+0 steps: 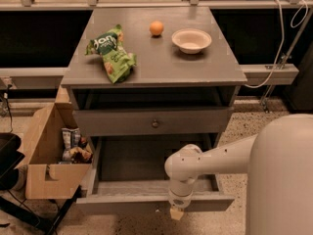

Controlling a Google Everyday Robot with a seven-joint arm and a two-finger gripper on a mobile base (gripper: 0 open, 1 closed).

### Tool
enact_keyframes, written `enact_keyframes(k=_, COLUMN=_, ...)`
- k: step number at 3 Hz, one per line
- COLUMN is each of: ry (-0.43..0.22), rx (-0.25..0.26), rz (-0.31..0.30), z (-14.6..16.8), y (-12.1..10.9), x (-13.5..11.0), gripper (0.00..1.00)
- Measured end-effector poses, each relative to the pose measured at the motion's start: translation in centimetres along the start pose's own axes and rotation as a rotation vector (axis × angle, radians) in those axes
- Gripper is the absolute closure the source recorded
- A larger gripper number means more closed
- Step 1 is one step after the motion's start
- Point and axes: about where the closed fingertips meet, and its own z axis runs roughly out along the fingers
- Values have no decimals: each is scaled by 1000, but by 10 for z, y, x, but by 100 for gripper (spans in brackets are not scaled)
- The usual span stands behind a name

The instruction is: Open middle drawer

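Indoor robot test area, lab-like, not home. Signs:
- grey drawer cabinet (161, 62) standing alone on speckled stone floor (244, 126)
- metal rail (146, 5) behind back edge of worktop
- loose white cable (282, 28) hanging beyond right edge
- cardboard box (41, 180) with snack packets on floor, below left edge
- staged items on worktop: chips bag (111, 53), orange (156, 28), bowl (191, 39)
- white robot arm, gripper (176, 212) low, below front edge, at front panel of pulled-out middle drawer (122, 203)

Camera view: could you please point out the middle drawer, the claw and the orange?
middle drawer (122, 203), camera view, bare part of its pulled-out front panel.
claw (176, 213), camera view, its tip, just in front of that panel.
orange (156, 28), camera view, middle of the fruit.
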Motion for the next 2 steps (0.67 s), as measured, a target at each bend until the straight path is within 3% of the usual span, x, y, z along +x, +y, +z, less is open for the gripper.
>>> enact_keyframes(k=1, ry=0, rx=0, rz=0, z=0, y=0, x=0, gripper=96)
enact_keyframes(k=2, ry=0, rx=0, rz=0, z=0, y=0, x=0, gripper=100)
